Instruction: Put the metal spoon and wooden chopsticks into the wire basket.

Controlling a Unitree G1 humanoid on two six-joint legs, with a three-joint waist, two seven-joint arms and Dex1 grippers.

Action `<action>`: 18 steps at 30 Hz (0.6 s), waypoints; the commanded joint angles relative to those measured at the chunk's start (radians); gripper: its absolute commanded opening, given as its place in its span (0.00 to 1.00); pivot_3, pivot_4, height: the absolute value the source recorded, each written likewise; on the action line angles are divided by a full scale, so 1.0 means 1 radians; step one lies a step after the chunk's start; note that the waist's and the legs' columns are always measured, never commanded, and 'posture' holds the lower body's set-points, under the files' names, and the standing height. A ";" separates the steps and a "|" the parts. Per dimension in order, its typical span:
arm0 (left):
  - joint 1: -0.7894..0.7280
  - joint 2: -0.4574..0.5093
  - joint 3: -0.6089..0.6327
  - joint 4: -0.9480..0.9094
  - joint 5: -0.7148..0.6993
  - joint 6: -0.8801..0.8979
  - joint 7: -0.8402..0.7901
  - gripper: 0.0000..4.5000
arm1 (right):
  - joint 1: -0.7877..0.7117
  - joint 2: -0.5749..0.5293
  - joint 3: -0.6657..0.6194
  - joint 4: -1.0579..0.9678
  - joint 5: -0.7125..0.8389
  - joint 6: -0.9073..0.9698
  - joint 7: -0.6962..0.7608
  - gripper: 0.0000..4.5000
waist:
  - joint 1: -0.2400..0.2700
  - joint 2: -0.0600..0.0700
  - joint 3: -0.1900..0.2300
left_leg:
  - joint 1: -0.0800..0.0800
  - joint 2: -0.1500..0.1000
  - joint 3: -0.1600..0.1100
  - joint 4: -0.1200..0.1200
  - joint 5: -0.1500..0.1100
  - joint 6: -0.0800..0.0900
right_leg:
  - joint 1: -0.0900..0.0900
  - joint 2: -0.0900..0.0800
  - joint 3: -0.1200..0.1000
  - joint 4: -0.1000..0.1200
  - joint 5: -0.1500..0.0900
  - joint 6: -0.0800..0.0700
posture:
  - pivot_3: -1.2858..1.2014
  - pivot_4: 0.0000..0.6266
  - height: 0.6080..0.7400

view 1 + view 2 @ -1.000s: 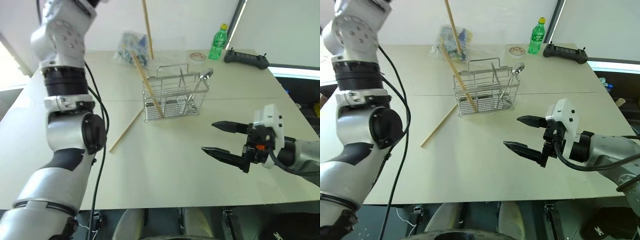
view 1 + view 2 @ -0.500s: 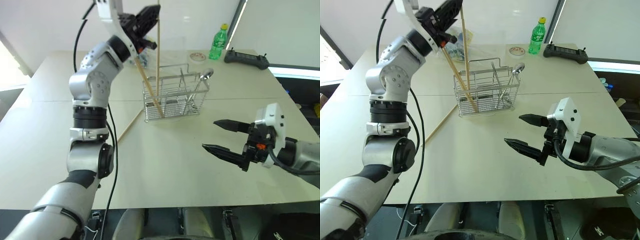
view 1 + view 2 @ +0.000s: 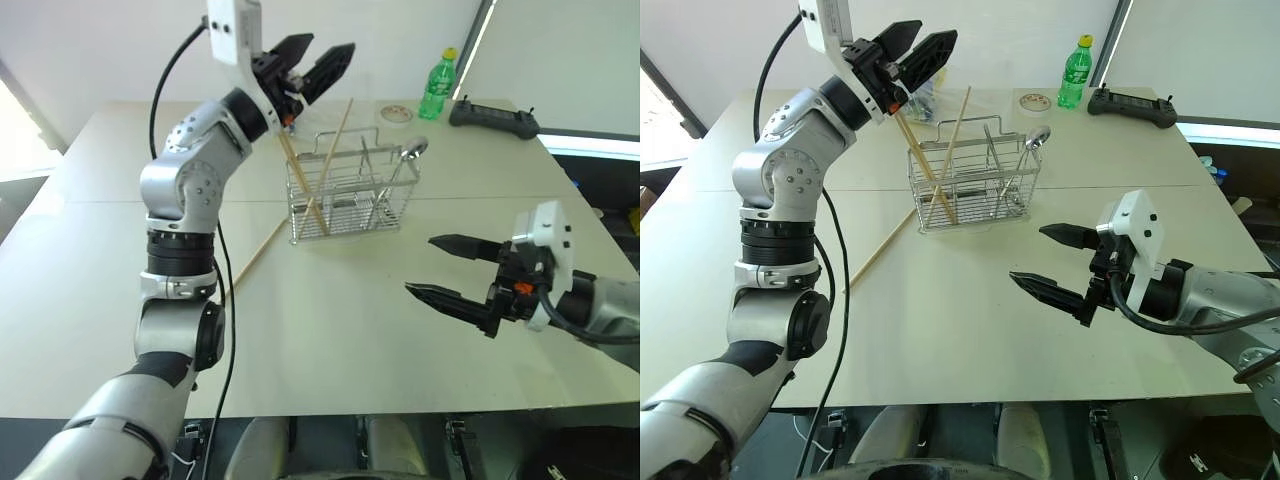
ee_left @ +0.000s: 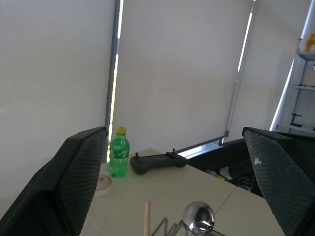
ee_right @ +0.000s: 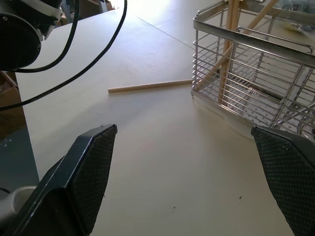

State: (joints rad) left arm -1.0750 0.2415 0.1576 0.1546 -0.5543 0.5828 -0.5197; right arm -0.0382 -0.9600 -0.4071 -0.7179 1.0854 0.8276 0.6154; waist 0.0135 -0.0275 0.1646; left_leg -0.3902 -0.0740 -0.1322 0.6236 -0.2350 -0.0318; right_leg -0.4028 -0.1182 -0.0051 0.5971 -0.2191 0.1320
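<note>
The wire basket [image 3: 352,190] stands upright toward the far middle of the desk [image 3: 330,340], its open top facing up so that long items can be dropped in end first. Three wooden chopsticks [image 3: 322,165] lean inside it, one crossing the other two, lower ends on the basket floor and upper ends projecting well above the rim because each is longer than the basket is tall. The metal spoon [image 3: 404,160] rests in the right part of the basket, handle down, bowl above the rim at the far right corner. A fourth wooden chopstick [image 3: 252,259] lies flat on the desk just left of the basket, one end near its base; in my judgement this is the only piece not yet stowed. The left gripper [image 3: 312,62] is raised above and left of the basket, fingers spread wide and holding nothing, close to the top of one leaning chopstick, a position consistent with a release into the basket. The right gripper [image 3: 448,268] hovers low over the near right of the desk, fingers spread and empty, well apart from the basket, apparently parked clear of the working area. A green bottle [image 3: 436,85] and a black controller [image 3: 492,115] sit at the far right edge.
</note>
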 commanded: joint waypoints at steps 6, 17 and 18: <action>-0.243 0.309 0.071 0.140 -0.016 0.071 -0.140 0.97 | -0.002 0.016 -0.011 -0.015 0.005 -0.022 -0.001 1.00 | -0.007 0.000 0.000 | 0.000 0.000 0.000 -0.001 0.000 0.000 | 0.000 0.001 0.000 0.000 0.000 0.000 | 0.52 0.24 0.84; -0.308 0.594 -0.334 0.725 0.465 -0.076 -0.474 0.97 | 0.005 0.043 0.019 -0.012 -0.027 -0.043 0.006 1.00 | 0.006 0.000 0.000 | 0.001 0.001 0.000 0.000 0.000 0.000 | 0.002 0.001 0.000 -0.001 -0.001 0.000 | 0.52 0.24 0.84; -0.293 0.578 -0.353 0.736 0.485 -0.073 -0.484 0.97 | 0.000 0.047 0.028 -0.010 -0.032 -0.046 0.004 1.00 | 0.004 -0.001 0.000 | 0.000 0.001 0.000 0.000 0.000 0.000 | 0.002 0.001 0.000 -0.001 -0.001 0.000 | 0.52 0.24 0.84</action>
State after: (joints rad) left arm -1.3594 0.8308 -0.1690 0.8898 -0.1156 0.5299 -0.9859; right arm -0.0195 -0.9213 -0.3759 -0.7187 1.0616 0.8032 0.6175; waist 0.0177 -0.0281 0.1642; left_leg -0.3907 -0.0729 -0.1326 0.6237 -0.2352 -0.0314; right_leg -0.4019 -0.1184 -0.0050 0.5959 -0.2196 0.1320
